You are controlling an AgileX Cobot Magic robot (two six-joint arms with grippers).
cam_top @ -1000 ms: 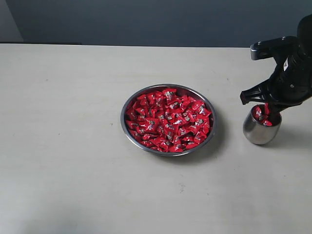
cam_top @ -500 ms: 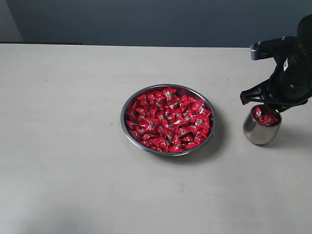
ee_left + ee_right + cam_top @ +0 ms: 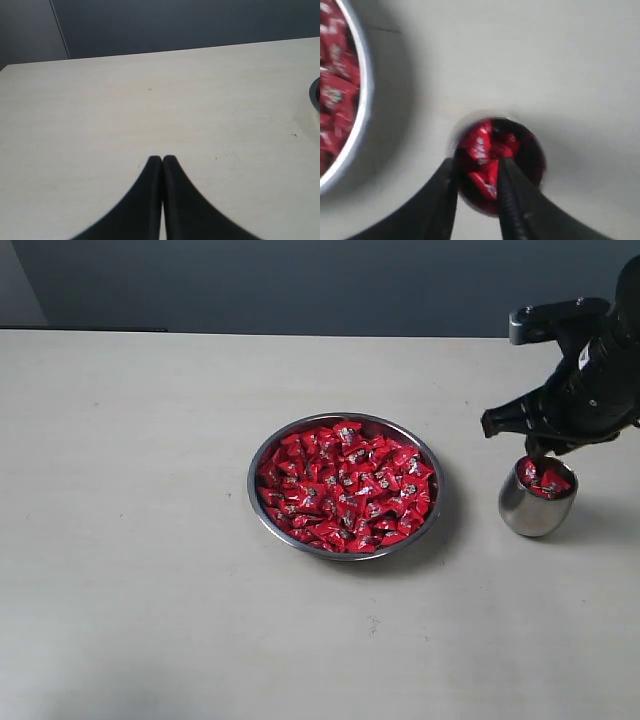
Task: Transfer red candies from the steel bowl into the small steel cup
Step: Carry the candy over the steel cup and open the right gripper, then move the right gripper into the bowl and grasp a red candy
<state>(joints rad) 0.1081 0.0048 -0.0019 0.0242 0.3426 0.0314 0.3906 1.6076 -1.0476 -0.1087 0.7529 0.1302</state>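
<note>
Red candies point(image 3: 345, 485), small shiny wrapped sweets with pale and dark print, lie in two places. Most fill the wide, shallow steel bowl point(image 3: 258, 502) at the middle of the pale desk point(image 3: 150, 540). A few sit in the small rounded steel cup point(image 3: 535, 515), which stands to the right of the bowl and apart from it.

Nearest, the bowl's heap looks level and packed, with wrappers lying at all angles and covering the bottom out to the thin rim. A little farther back and to the right, the cup shows red wrappers up near its mouth, one or two reaching the lip.

The change is above the cup. A second ago the black right claw point(image 3: 537, 452) reached down into the cup's mouth with a candy at its tips. Now it has lifted clear and hangs just over the rim, spread, with nothing between its tips. The right wrist view is blurred but agrees: the two dark fingers point(image 3: 445, 200) stand apart, and the cup's red contents show in the gap. I judge that one more candy has been delivered and the claw is free to go back to the bowl, where plenty remain.

The left claw point(image 3: 162, 160) has its tips pressed together, empty, over bare desk. Only the bowl's edge shows at the margin of its view.
</note>
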